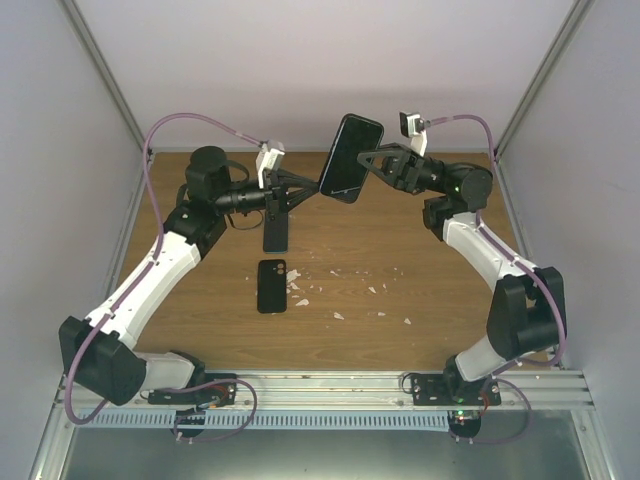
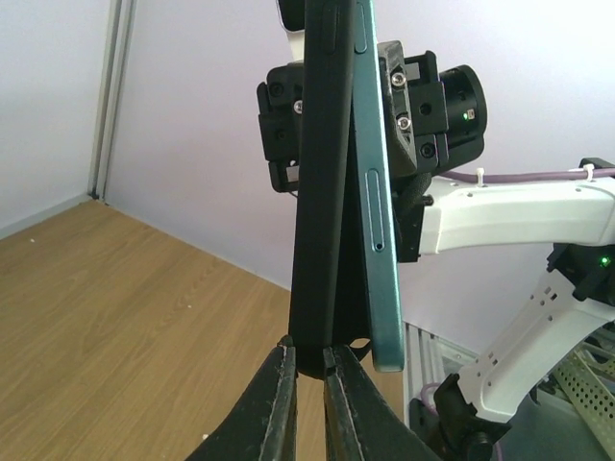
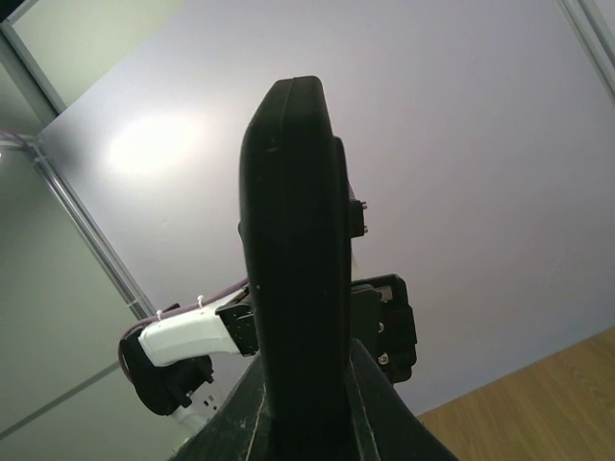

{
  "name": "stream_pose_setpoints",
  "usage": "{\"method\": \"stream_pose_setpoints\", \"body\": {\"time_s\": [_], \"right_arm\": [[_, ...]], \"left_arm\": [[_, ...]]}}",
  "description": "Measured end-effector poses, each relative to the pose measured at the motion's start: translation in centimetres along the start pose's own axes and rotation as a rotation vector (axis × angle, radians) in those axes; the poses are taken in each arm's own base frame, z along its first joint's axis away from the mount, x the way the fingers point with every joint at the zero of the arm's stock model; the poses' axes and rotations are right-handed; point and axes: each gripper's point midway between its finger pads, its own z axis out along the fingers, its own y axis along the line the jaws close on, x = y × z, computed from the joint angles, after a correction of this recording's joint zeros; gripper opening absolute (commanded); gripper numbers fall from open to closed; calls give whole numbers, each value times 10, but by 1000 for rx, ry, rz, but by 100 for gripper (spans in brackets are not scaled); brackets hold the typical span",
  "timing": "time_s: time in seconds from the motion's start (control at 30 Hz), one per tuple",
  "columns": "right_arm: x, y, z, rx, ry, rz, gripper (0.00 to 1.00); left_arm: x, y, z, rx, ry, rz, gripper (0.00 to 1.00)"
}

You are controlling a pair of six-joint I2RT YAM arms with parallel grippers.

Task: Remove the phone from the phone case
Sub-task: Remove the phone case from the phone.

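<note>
A teal phone (image 2: 377,211) in a black phone case (image 2: 322,192) is held upright in the air between both arms; in the top view it shows at the back middle (image 1: 350,158). My left gripper (image 2: 307,360) is shut on the case's lower edge, where the case stands peeled away from the phone. In the top view the left gripper (image 1: 318,190) is at the phone's lower left. My right gripper (image 1: 368,160) is shut on the phone from the right. In the right wrist view the right gripper (image 3: 306,384) clamps the phone and case (image 3: 293,240), seen edge-on.
A second black phone-shaped thing (image 1: 271,285) lies flat on the wooden table (image 1: 420,330) at the middle. Another dark flat rectangle (image 1: 275,232) lies just behind it, under the left wrist. White scraps (image 1: 370,285) are scattered to the right. Grey walls enclose the table.
</note>
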Motion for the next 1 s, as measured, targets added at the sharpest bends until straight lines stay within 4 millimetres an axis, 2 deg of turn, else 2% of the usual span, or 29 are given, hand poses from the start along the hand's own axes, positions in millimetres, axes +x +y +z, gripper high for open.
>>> {"method": "stream_pose_setpoints", "body": {"time_s": [0.2, 0.33, 0.53, 0.73, 1.0], "right_arm": [[-1, 2, 0, -5, -4, -4, 0], [-1, 2, 1, -6, -9, -1, 0], [4, 1, 7, -15, -31, 20, 1], [9, 0, 12, -22, -39, 32, 1], [17, 2, 20, -41, -48, 31, 1]], "left_arm": [[-4, -3, 0, 12, 1, 14, 18], [-8, -5, -1, 7, 9, 22, 29], [-17, 3, 3, -30, 17, 27, 40], [-23, 4, 7, -27, 31, 35, 41], [-24, -9, 10, 63, 68, 35, 38]]}}
